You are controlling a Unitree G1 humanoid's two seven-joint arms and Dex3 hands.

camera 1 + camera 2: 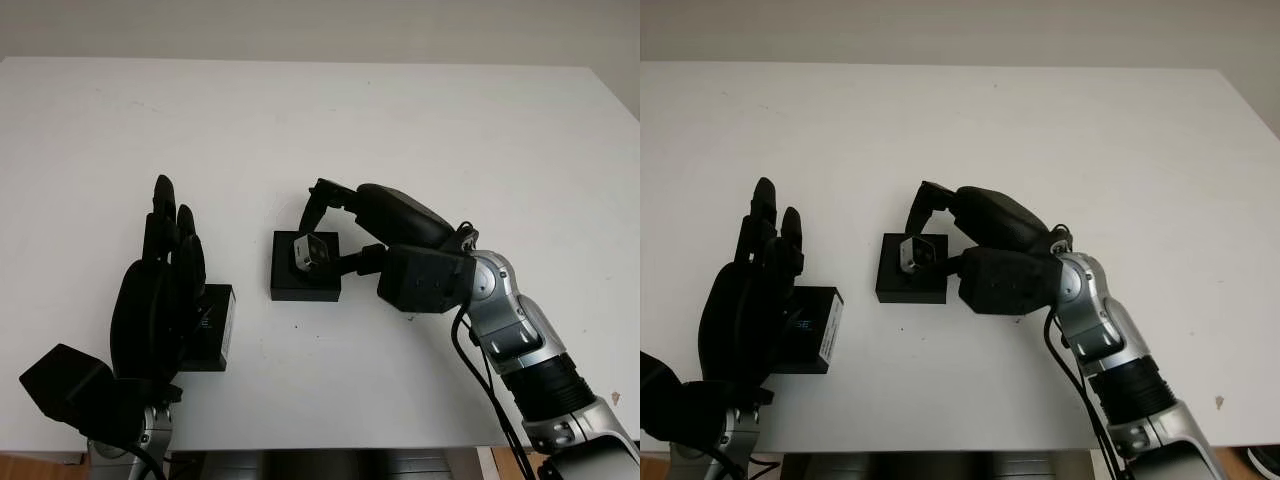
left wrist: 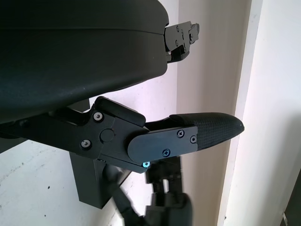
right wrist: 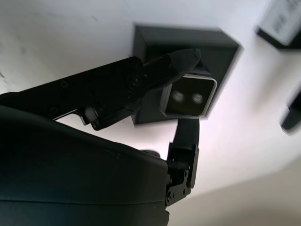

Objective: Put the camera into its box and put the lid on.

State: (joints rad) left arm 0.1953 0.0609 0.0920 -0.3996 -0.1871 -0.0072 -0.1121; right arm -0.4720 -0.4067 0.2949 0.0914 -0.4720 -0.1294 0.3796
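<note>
A small silver-edged camera with two lenses on its black face is pinched in my right hand, tilted, right over the open black box at the table's centre. One finger arches over the box's far side and another comes in from the right. I cannot tell whether the camera touches the box. To the left lies the black lid with a pale label on its side. My left hand stands open over the lid's left part, holding nothing.
The white table stretches far behind and to the right of the box. Its front edge runs just below the lid and my right forearm, where a black cable hangs.
</note>
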